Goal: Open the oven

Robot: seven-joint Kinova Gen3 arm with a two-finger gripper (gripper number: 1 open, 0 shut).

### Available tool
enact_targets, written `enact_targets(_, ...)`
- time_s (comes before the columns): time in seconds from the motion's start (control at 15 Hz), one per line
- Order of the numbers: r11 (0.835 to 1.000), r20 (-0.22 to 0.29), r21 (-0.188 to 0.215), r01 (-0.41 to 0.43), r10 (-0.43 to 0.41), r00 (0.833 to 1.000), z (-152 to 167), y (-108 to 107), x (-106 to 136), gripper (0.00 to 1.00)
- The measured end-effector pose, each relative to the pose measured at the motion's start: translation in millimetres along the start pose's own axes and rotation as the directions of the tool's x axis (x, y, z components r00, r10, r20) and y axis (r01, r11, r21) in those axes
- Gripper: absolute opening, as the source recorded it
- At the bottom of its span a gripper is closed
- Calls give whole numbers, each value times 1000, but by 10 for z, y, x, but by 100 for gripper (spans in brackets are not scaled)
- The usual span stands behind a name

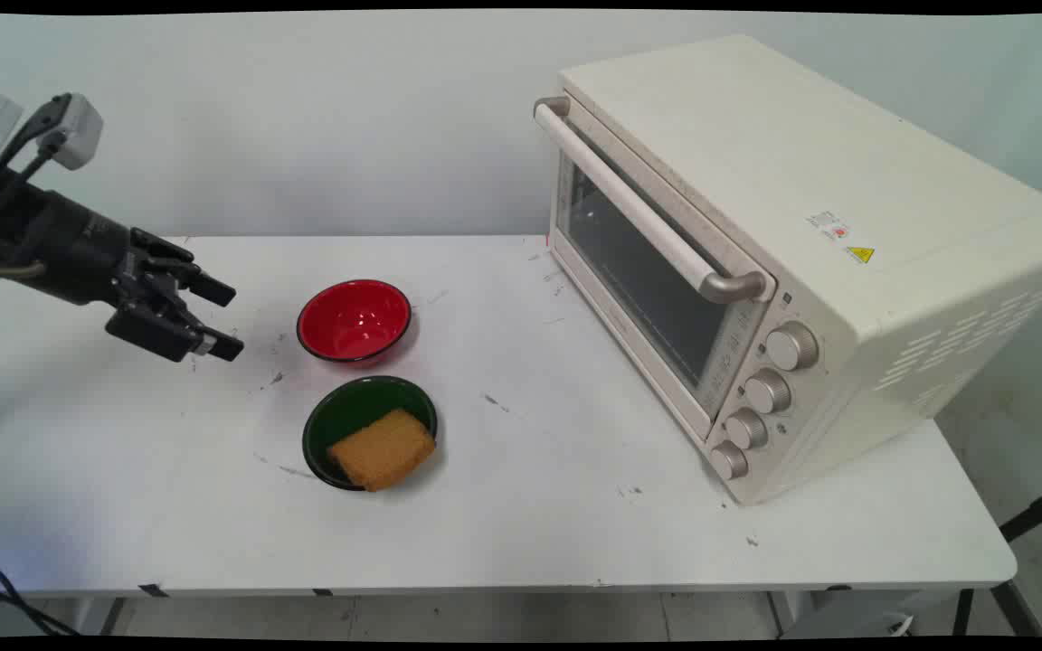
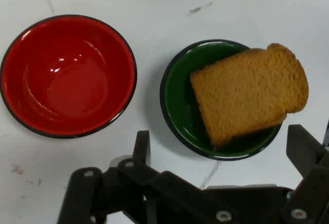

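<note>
My pincer (image 1: 224, 318) wide open, holding nothing, hovering left of red bowl (image 1: 354, 320). Green bowl (image 1: 340, 418) with toast slice (image 1: 383, 448) just below red one.

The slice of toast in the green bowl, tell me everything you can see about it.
The slice of toast is golden brown with a fine, grainy surface and a slightly darker crust. It has one rounded end and otherwise straight sides. It lies tilted in the green bowl, resting on the inside and propped on the rim, with the rounded end sticking out past the edge. Only the bowl touches it. The open gripper hangs off to the side, apart from it. The red bowl beside it is empty.
</note>
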State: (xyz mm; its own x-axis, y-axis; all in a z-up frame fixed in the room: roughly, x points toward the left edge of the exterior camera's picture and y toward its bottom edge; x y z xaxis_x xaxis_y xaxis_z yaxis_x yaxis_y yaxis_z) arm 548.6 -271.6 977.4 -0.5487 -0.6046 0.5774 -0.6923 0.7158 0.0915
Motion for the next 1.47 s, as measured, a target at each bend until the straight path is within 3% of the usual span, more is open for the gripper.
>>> enact_targets(0.4,1000,-63,22,22,-20,998,117,86,322,100)
enact_targets(0.87,998,-131,49,32,-25,991,272,271,1130,100)
enact_targets(1.47,996,-184,83,-44,59,981,518,575,2328,100)
